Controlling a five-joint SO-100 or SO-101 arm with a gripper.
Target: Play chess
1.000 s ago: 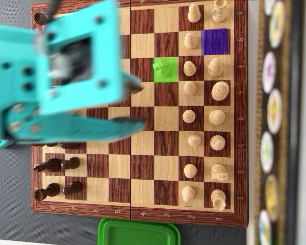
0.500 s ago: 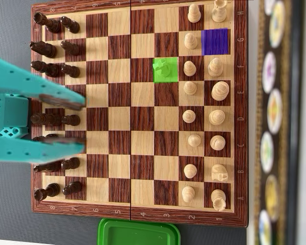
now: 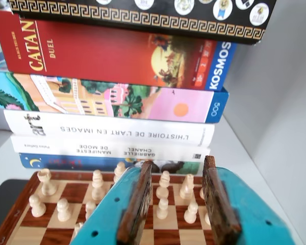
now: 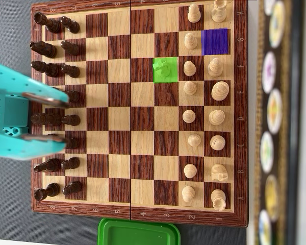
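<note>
1. The chessboard [image 4: 120,107] is a wood-grained slab of dark reddish and pale squares with a brown border, lying flat on a grey mat.
2. In the overhead view, one square carries a bright green patch [image 4: 164,70] with a green-tinted piece on it, and a square near the upper right carries a violet patch [image 4: 214,41].
3. Pale turned wooden pieces [image 4: 218,91] fill the two right-hand columns; dark glossy pieces [image 4: 53,119] fill the two left-hand columns.
4. The gripper [image 4: 65,118] is teal plastic with brown, rough pads; its jaws stand apart, holding nothing, above the dark pieces at the board's left edge.
5. In the wrist view the two fingers [image 3: 136,201] frame the pale pieces.
6. A green plastic lid [image 4: 137,232] with rounded corners sits just below the board.
7. A stack of books and game boxes [image 3: 112,92] stands beyond the pale pieces.
</note>
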